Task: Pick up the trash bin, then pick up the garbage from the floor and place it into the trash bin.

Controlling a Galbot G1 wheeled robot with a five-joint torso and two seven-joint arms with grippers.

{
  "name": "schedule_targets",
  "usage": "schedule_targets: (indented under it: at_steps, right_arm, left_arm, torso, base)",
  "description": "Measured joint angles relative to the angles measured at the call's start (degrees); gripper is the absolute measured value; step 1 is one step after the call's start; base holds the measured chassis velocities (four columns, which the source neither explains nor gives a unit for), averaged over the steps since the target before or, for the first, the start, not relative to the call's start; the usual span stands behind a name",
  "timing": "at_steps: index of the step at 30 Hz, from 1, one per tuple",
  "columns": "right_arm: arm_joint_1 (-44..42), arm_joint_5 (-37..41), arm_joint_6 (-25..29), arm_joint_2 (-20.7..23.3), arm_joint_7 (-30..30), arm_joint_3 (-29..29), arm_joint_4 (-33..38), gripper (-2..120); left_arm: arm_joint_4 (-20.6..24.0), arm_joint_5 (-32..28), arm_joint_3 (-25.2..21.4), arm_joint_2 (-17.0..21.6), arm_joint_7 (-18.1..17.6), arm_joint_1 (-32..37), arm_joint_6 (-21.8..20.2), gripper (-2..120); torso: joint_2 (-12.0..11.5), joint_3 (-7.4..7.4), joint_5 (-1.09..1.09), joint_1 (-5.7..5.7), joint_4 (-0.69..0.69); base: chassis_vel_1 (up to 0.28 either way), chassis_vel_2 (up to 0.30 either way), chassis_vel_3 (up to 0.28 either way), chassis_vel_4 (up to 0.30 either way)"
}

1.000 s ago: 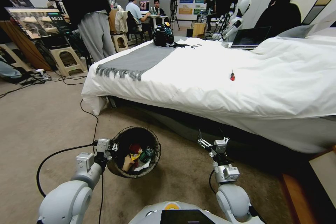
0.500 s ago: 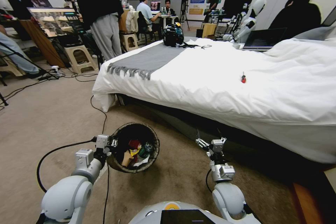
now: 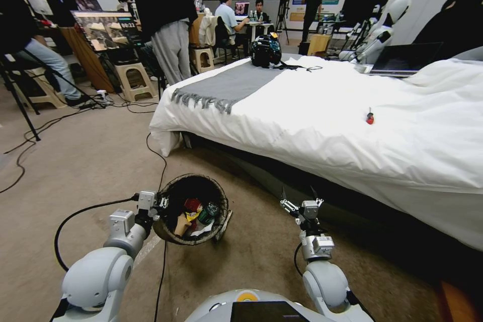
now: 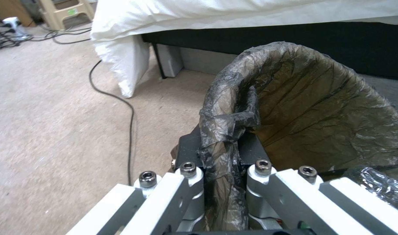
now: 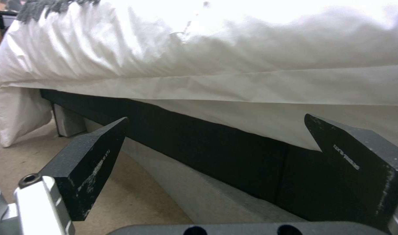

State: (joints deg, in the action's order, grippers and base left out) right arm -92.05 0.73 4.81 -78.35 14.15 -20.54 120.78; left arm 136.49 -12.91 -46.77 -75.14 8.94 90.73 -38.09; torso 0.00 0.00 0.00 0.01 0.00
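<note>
Crinkled brownish-black plastic, the bag liner folded over the rim of the small round dark trash bin [image 3: 192,210], is what my left fingers [image 4: 251,143] are pinched shut on; in my left wrist view the liner runs straight down between the two pads. In the head view my left gripper [image 3: 157,207] sits at the lower left of the frame, clamped on the bin's near-left rim, and the bin hangs tilted with its mouth toward me. Inside it lies the garbage [image 3: 195,214]: red and yellow wrappers, white paper scraps, a green-labelled bottle. My right gripper [image 3: 298,200], lower centre-right, stands wide open and empty, aimed at the dark base of the white-sheeted bed [image 3: 322,110]. The bin lies well to that gripper's left, so I judge any further drop goes leftward across my front. I see a flat wrapper on the beige carpet floor [image 3: 80,156], against the bin's right side.
</note>
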Motion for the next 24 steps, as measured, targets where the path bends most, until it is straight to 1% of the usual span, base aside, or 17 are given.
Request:
schedule_targets:
  at_steps: [11, 24]
  right_arm:
    - [0.0, 0.0, -0.3, -0.1, 0.5, 0.2, -0.1, 100]
    - [0.1, 0.1, -0.5, 0.1, 0.6, 0.2, -0.3, 100]
  left_arm:
    - [0.5, -0.1, -0.4, -0.1, -0.1, 0.4, 0.1, 6]
    - [0.9, -0.1, -0.5, -0.4, -0.2, 0.5, 0.1, 6]
  torso:
    - [0.0, 0.0, 0.0, 0.0, -0.01]
    - [0.0, 0.0, 0.01, 0.0, 0.0]
  base:
    - [0.009, 0.008, 0.008, 0.007]
    - [0.042, 0.042, 0.042, 0.04]
